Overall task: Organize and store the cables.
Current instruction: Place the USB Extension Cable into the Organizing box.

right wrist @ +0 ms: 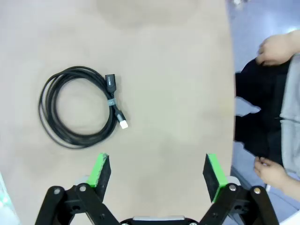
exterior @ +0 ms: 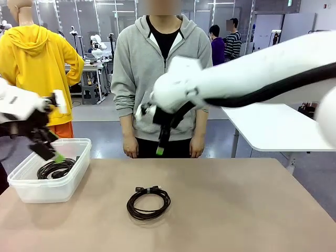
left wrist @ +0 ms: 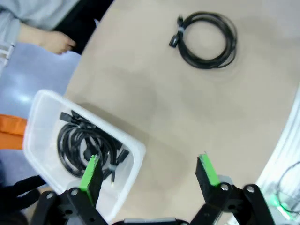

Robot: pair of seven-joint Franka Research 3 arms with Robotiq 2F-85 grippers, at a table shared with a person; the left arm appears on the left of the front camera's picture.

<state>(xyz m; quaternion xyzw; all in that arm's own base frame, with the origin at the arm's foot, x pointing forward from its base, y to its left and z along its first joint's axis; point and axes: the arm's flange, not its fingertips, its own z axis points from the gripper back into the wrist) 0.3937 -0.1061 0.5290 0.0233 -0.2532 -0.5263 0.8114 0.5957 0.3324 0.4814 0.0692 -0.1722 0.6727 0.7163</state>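
Cables are the matter at hand: in the front view one coiled loop of thin black cord with a small tie (exterior: 148, 202) lies flat on the tan table (exterior: 252, 210), near the middle, well apart from the translucent white plastic bin (exterior: 31, 189) at the table's left end, where a second black coil (exterior: 55, 168) already rests. The left gripper (exterior: 52, 152) hangs at the bin's rim, its fingers apart and holding nothing. The right gripper (exterior: 160, 148) hovers above the table beyond the loose coil, toward the person (exterior: 160, 79) standing at the far edge.

From the left wrist view, the left gripper (left wrist: 150, 176) straddles the bin's near wall (left wrist: 133, 159), one green pad over the stored coil (left wrist: 82, 143); the loose coil (left wrist: 206, 40) lies far off across bare table.

From the right wrist view, the right gripper (right wrist: 157, 171) is spread wide and empty, and the loose coil (right wrist: 77, 107) lies just ahead and to one side of its fingers, the tied plug ends (right wrist: 114, 101) on the side of the loop nearer the gripper's centre line. The loop is nearly round, so no long axis matters much. The right arm looks much the nearer for picking it up.
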